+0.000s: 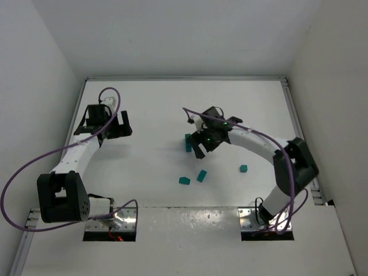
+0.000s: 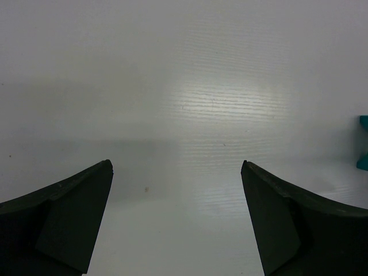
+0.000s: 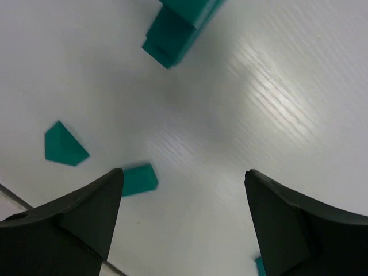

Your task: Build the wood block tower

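White counter (image 1: pixel 149 103) holds a short tower of teal-green wood blocks (image 1: pixel 188 142). The right gripper (image 1: pixel 200 150) hovers just beside the tower, jaws spread and empty. Loose teal-green wood blocks (image 1: pixel 202 175) lie near the tower. The left gripper (image 1: pixel 115 123), jaws also spread, is well apart from it.

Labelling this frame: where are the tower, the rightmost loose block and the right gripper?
tower (image 1: pixel 188 142): top external view, mid-column.
rightmost loose block (image 1: pixel 244 168): top external view, top face.
right gripper (image 3: pixel 183 175): right wrist view, midway between fingertips.
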Controlling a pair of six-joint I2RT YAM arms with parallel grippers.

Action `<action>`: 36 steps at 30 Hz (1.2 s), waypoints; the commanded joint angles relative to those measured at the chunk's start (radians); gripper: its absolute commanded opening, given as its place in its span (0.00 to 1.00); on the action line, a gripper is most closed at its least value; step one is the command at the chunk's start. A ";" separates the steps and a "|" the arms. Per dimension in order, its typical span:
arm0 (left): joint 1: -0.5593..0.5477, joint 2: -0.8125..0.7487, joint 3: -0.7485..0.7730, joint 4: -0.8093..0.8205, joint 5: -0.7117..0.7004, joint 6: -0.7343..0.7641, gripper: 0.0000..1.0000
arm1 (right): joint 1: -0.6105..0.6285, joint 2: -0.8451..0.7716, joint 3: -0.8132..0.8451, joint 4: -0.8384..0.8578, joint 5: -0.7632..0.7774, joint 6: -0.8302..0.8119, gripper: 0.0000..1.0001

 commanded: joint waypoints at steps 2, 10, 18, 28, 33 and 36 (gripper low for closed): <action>0.023 -0.048 0.014 0.039 0.048 0.030 1.00 | -0.154 -0.222 -0.189 0.067 -0.150 -0.314 0.83; 0.023 -0.049 -0.009 0.078 0.114 0.048 1.00 | -0.461 -0.438 -0.366 -0.281 -0.594 -1.130 0.69; 0.023 0.003 0.025 0.078 0.136 0.059 1.00 | -0.712 -0.273 -0.321 -0.580 -0.617 -1.818 0.61; 0.014 0.013 0.045 0.078 0.116 0.059 1.00 | -0.711 -0.173 -0.344 -0.470 -0.584 -1.836 0.67; 0.014 0.013 0.045 0.078 0.107 0.059 1.00 | -0.717 -0.136 -0.341 -0.387 -0.575 -1.735 0.67; 0.014 0.013 0.045 0.078 0.107 0.059 1.00 | -0.717 -0.122 -0.338 -0.372 -0.577 -1.717 0.67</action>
